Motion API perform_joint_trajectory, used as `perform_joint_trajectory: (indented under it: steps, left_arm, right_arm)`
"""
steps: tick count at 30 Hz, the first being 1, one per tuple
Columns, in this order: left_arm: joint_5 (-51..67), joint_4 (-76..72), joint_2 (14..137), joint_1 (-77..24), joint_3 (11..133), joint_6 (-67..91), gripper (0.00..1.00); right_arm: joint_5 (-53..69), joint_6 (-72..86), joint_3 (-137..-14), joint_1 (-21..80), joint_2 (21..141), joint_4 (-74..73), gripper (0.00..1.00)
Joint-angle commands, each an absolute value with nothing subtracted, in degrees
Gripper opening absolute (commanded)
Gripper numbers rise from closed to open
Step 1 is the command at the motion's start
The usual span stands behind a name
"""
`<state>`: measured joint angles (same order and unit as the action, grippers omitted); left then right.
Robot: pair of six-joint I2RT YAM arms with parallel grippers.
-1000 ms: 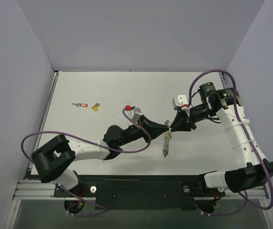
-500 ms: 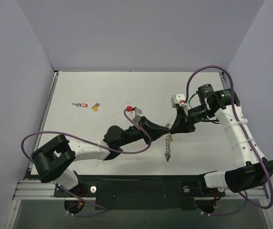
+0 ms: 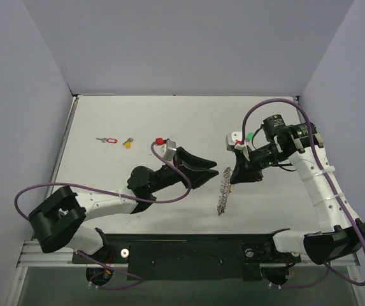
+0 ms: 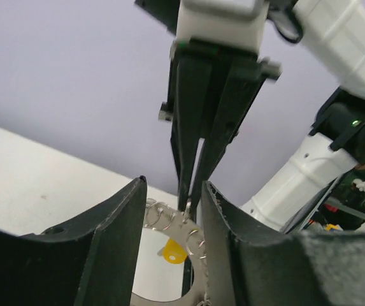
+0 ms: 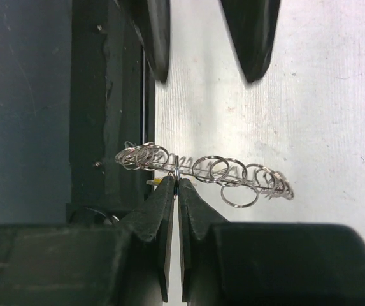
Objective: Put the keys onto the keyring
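While my right gripper (image 3: 232,175) is clamping the keyring (image 3: 221,194) from above, my left gripper (image 3: 211,171) is gaping at its nine o'clock, two keys (image 3: 109,139) lying loose at the worktop's (image 3: 169,121) ten. Left wrist: one yellow key (image 4: 172,256) is seemingly hanging threaded. Right wrist: pinching one link.

White tabletop (image 3: 169,115), pale lilac walls (image 3: 188,44), black mounting rail (image 3: 182,252) at near edge.

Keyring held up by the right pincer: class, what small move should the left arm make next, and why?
Probably swing the open left pincer back to the hanging keyring to grip it. The right pincer is shut on the keyring, and the left one holds nothing.
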<state>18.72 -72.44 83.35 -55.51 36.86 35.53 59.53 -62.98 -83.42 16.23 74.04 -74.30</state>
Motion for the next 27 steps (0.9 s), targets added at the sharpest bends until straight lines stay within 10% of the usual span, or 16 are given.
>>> perform_joint_trajectory:
  steps: [1, 8, 27]
  left_arm:
    - [23.28, -67.19, 71.21, -54.76, 37.88, 28.52, 0.52]
    - [26.01, -38.16, 64.68, -55.98, 43.15, 15.74, 0.56]
    - [23.12, -47.28, 76.29, -56.69, 45.88, 14.77, 0.45]
  right_arm:
    - [54.24, -66.96, -86.21, 18.89, 71.45, -83.31, 0.00]
    - [48.96, -71.11, -90.87, 22.58, 74.62, -90.09, 0.00]
    - [48.08, -68.20, -94.40, 24.96, 80.60, -90.00, 0.00]
